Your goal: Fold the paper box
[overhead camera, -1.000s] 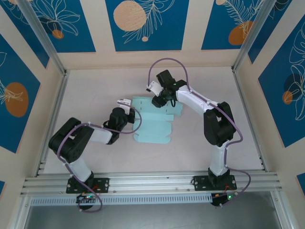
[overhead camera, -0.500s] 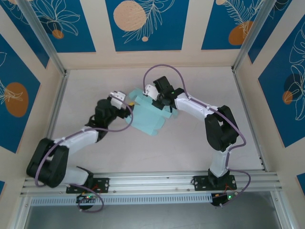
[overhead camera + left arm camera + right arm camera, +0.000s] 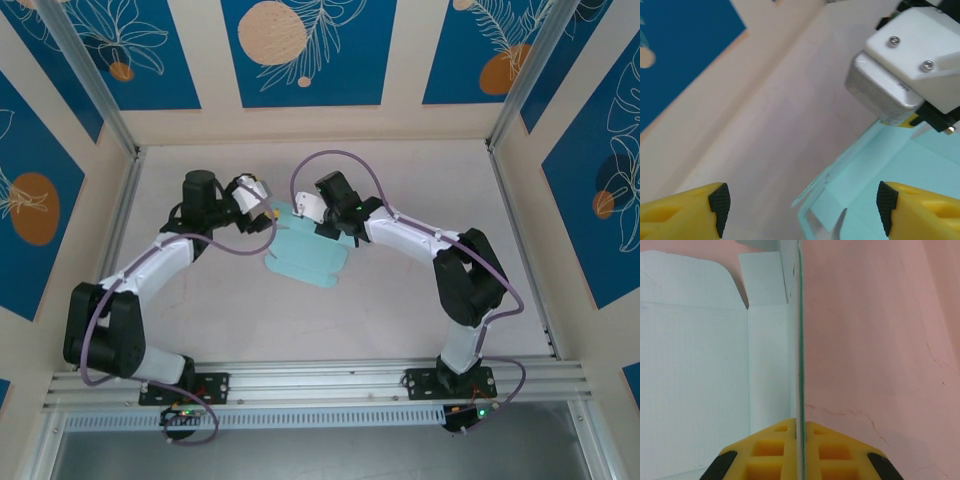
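Note:
The paper box (image 3: 308,257) is a pale mint die-cut sheet lying mostly flat mid-table, turned at an angle. One of its panels stands up on edge. My right gripper (image 3: 312,209) is at the sheet's far edge. In the right wrist view the right gripper (image 3: 800,434) is shut on that upright panel (image 3: 799,330), seen edge-on, with the rest of the sheet (image 3: 695,365) flat to its left. My left gripper (image 3: 263,204) hovers at the sheet's far left corner. In the left wrist view the left gripper (image 3: 802,207) is open wide, with a corner of the paper box (image 3: 900,170) between its fingers and untouched.
The right arm's white and grey wrist housing (image 3: 900,60) sits close in front of my left gripper. A wall with blue panels (image 3: 305,50) closes the back, and metal rails (image 3: 110,240) line the sides. Bare tabletop (image 3: 420,310) lies near and right of the sheet.
My left gripper has opened and risen. My right gripper has shut on a panel and moved left, dragging and turning the sheet.

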Robot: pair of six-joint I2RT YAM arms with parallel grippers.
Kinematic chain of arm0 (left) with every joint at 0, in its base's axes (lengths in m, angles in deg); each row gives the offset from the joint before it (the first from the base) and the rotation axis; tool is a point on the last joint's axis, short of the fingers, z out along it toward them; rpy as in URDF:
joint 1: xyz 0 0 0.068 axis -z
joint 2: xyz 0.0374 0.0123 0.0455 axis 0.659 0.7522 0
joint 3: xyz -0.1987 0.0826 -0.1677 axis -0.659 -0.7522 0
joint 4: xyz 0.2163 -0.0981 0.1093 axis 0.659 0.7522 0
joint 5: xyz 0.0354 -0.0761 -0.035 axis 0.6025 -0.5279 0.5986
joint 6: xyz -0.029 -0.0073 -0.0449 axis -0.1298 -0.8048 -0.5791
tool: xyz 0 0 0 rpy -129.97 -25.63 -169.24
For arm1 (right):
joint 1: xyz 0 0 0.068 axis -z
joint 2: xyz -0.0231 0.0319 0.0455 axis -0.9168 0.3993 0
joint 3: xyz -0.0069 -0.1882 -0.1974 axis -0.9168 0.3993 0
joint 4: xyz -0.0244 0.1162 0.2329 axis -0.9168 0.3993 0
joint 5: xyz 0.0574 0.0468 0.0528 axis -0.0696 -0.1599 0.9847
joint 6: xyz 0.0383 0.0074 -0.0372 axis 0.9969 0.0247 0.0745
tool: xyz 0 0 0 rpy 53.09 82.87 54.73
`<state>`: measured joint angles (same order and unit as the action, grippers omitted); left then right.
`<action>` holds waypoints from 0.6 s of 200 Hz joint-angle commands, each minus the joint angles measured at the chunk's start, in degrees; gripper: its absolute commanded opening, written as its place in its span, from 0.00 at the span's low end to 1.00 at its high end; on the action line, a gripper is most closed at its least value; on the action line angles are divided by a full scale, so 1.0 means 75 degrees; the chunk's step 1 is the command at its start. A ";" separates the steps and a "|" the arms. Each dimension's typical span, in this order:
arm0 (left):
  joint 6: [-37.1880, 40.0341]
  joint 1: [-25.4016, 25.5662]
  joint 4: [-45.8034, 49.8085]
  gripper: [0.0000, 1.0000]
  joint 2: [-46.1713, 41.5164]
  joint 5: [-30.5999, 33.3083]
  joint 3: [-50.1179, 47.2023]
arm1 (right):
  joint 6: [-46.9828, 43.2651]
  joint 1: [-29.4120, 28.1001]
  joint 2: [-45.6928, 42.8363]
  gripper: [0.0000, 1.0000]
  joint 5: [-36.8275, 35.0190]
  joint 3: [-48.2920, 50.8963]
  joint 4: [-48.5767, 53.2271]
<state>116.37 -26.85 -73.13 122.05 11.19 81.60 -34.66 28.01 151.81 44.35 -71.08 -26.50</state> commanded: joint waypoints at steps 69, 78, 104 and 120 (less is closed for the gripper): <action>0.1405 0.0202 0.1933 0.67 0.0830 -0.1083 0.1181 | -0.0085 -0.0135 -0.0373 0.00 0.0886 -0.0227 0.0564; 0.1451 0.0245 0.2006 0.67 0.0830 -0.1102 0.1169 | -0.0071 -0.0134 -0.0395 0.00 0.0988 -0.0263 0.0641; 0.1338 0.0367 0.1669 0.61 0.0954 -0.0732 0.0977 | -0.0025 -0.0151 -0.0433 0.00 0.1132 -0.0351 0.0797; 0.1293 0.0465 0.1594 0.55 0.1093 -0.0507 0.0975 | -0.0019 -0.0178 -0.0432 0.00 0.1144 -0.0355 0.0822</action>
<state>124.87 -24.67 -61.00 128.39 6.18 88.86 -35.25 27.42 150.76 50.12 -71.92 -22.33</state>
